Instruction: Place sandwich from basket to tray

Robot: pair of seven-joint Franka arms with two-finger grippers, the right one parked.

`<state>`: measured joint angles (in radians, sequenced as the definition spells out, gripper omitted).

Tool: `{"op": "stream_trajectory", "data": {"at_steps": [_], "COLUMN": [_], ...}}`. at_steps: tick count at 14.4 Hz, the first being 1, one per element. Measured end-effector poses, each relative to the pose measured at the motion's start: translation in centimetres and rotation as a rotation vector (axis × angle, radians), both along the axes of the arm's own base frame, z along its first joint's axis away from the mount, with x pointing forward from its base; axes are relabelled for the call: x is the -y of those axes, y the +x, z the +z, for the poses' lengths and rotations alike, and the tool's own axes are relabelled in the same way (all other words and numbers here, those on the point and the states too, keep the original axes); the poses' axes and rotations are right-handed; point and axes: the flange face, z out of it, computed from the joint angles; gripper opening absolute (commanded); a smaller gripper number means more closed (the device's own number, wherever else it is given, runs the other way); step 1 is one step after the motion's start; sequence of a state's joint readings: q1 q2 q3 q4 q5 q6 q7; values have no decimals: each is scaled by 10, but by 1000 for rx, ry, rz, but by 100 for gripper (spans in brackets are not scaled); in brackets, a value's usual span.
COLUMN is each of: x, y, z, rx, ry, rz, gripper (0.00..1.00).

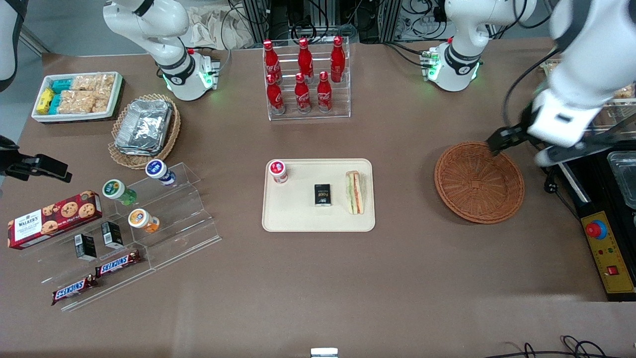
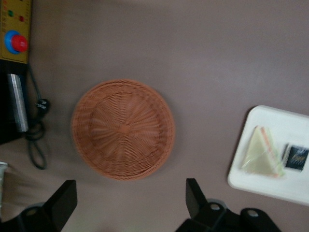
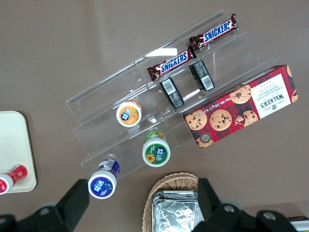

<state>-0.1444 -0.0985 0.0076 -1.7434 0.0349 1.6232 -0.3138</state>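
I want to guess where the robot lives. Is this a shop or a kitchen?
Probably a robot lab set up like a snack shop: cola bottles on a rack, a sandwich on a tray, cables around. The gripper hangs open above the basket.

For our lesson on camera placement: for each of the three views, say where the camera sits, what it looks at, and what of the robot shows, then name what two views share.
Front view: high above the table's front edge, looking down at the tray, sandwich and basket; both arm bases and the claw above the basket's rim show.
Left wrist view: on the working arm, looking straight down at the basket; the open claw shows.
Right wrist view: on the parked arm, looking down at the Snickers bars and cookie box.
Shared: front and left wrist both show basket, tray and sandwich.
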Motion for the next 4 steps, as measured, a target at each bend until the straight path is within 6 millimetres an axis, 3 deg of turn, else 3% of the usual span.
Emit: {"op": "stream_trajectory", "data": {"at_steps": [2, 4], "x": [-46, -62], "y": [-12, -12], "z": [7, 10], "rx": [-38, -38], "ry": [-13, -19], "rz": [-117, -181], "gripper": [100, 100]}}
